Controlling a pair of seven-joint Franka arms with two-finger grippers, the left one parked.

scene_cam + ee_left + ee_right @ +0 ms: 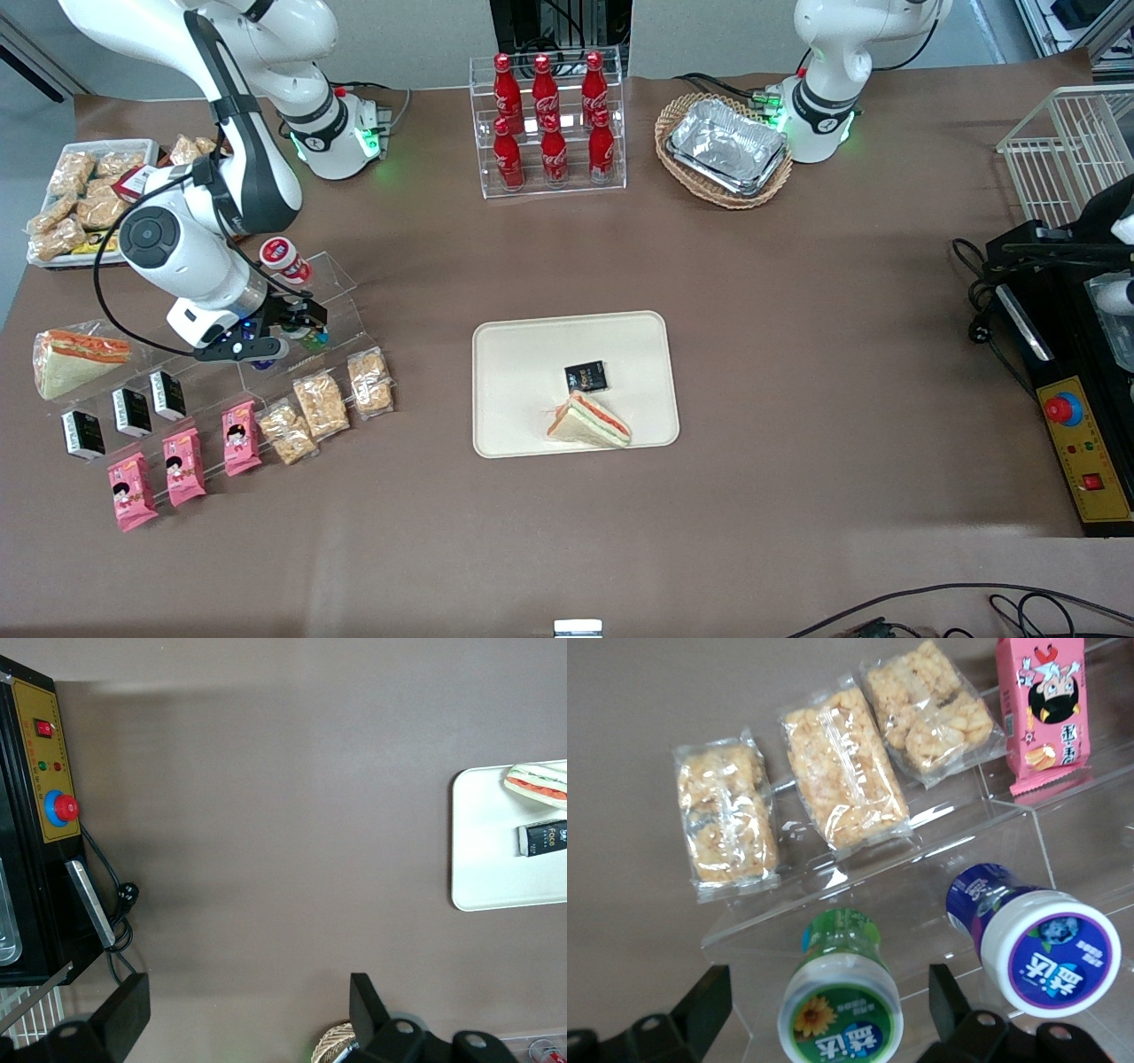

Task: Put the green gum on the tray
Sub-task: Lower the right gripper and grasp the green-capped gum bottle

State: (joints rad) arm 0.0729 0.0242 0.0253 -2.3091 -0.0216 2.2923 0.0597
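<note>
a: where is the gripper (297, 330), and where is the green gum (841, 997)?

b: the gripper hangs over the clear stepped rack (341, 292) toward the working arm's end of the table. its two dark fingers (700, 1010) are spread wide, one on each side of the green gum, not touching it. the gum stands on a step of the rack, white lid up.

a: what sits close by?

b: a blue bottle (1032, 939) stands just beside the gum on the same step. a red and white bottle (284, 260) stands on a higher step, farther from the front camera. three clear packs of puffed snacks (842, 766) lie on the lowest step, nearer that camera, with pink packets (184, 466) and small black cartons (132, 411) along the same row.

a: and the tray (523, 354)?

b: it lies well apart, at the middle of the table, and holds a wrapped sandwich (588, 421) and a small black packet (586, 376). another sandwich (75, 356) lies near the rack.
</note>
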